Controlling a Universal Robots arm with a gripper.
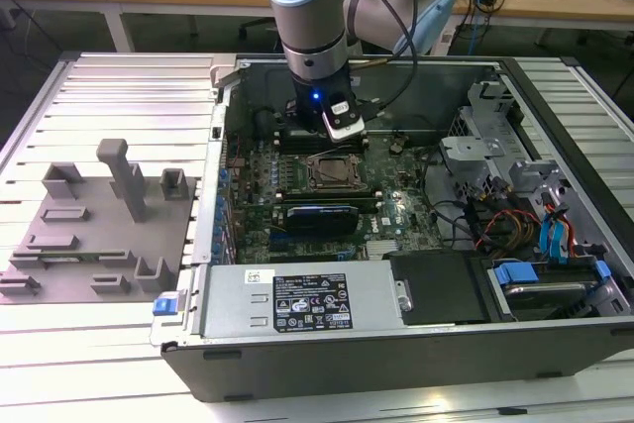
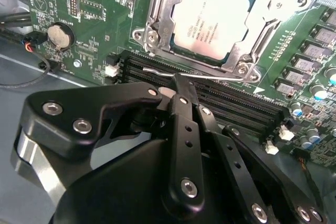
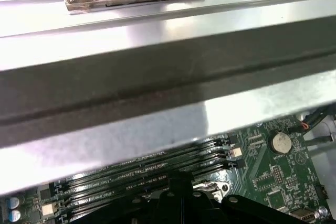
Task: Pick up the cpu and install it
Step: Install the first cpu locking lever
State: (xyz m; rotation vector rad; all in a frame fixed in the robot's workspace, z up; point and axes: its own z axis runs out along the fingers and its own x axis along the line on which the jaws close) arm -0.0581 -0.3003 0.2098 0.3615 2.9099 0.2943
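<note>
Gripper (image 2: pixel 176 85) closed to a narrow tip, holding nothing, poised over the thin socket lever (image 2: pixel 197 75) beside the memory slots (image 2: pixel 231 103). At one o'clock from the tip, cpu (image 2: pixel 210 19) seated in socket frame (image 2: pixel 157 24).

An open grey metal computer case (image 1: pixel 347 364) lies on its side on a ribbed silver metal work surface (image 1: pixel 129 96). Inside, a green motherboard (image 1: pixel 297 210) holds a black square socket frame with a metal bracket (image 1: pixel 335 171) and rows of black memory slots (image 2: pixel 220 100). A round silver coin battery (image 2: pixel 61 34) sits on the board. A grey power supply box with a white label (image 1: pixel 297 304) runs along the case's near wall. Blue drive clips (image 1: pixel 515 272) sit by the near corner on the exterior view's right. A large grey plastic tray with upright posts (image 1: pixel 94 235) rests near the surface's edge on the exterior view's left.
</note>
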